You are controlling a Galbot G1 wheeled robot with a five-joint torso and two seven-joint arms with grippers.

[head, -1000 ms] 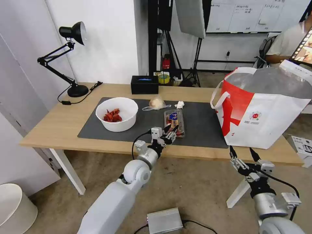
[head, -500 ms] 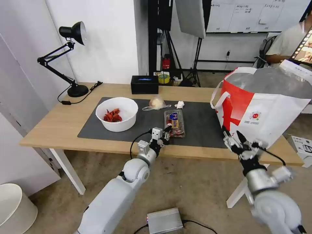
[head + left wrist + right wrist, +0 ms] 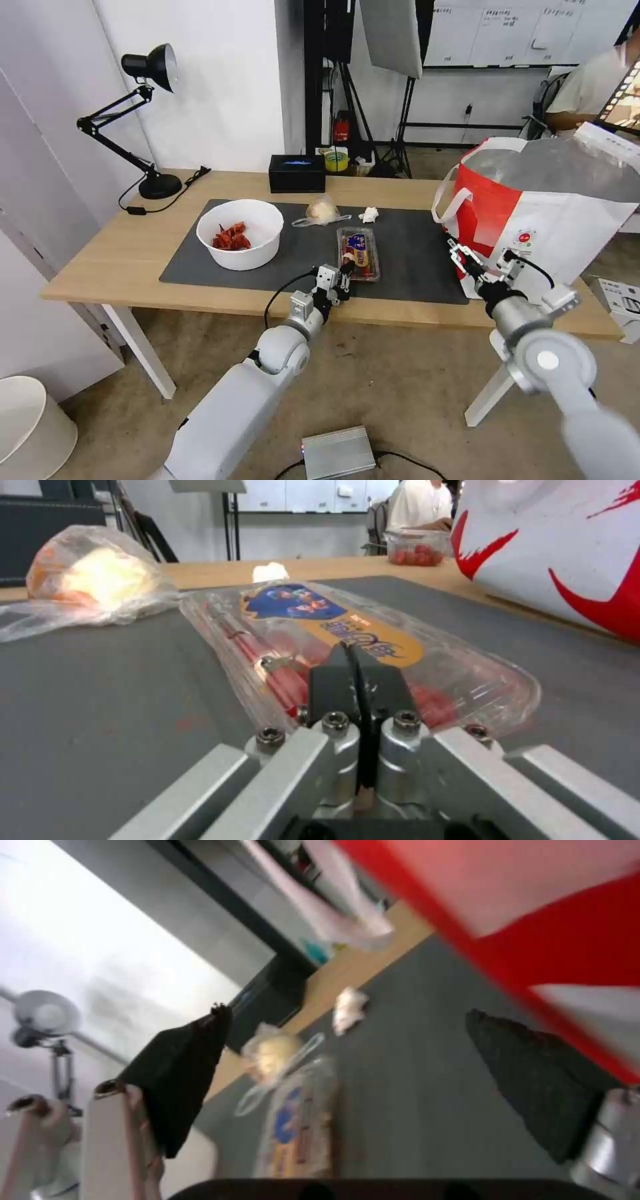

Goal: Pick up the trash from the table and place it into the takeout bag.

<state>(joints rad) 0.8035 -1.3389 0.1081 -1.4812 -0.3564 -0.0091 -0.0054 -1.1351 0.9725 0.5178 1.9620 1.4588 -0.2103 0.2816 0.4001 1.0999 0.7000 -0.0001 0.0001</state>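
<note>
The clear clamshell box point(image 3: 359, 251) point(image 3: 400, 645) point(image 3: 300, 1130) lies on the dark mat point(image 3: 413, 263) of the table point(image 3: 113, 257). My left gripper point(image 3: 344, 269) point(image 3: 353, 652) is shut on its near rim. Behind it lie the clear bag with a beige lump point(image 3: 322, 212) point(image 3: 93, 580) point(image 3: 270, 1055) and the crumpled tissue point(image 3: 368, 215) point(image 3: 270, 572) point(image 3: 350, 1007). To the left stands the white bowl point(image 3: 257, 252) holding red shells. My right gripper point(image 3: 461, 253) point(image 3: 347, 1012) hangs open well above the mat, close beside the takeout bag's point(image 3: 553, 233) point(image 3: 567, 555) point(image 3: 533, 940) lower left corner.
A black desk lamp point(image 3: 147, 100) stands at the table's far left, and a black box point(image 3: 297, 173) sits at the back edge. On the floor are a grey metal unit point(image 3: 337, 453), a white bin point(image 3: 30, 427) and a carton point(image 3: 620, 297).
My left gripper went from open to shut at the clamshell box's near end. The right arm rose from below the table edge to the takeout bag's lower left corner.
</note>
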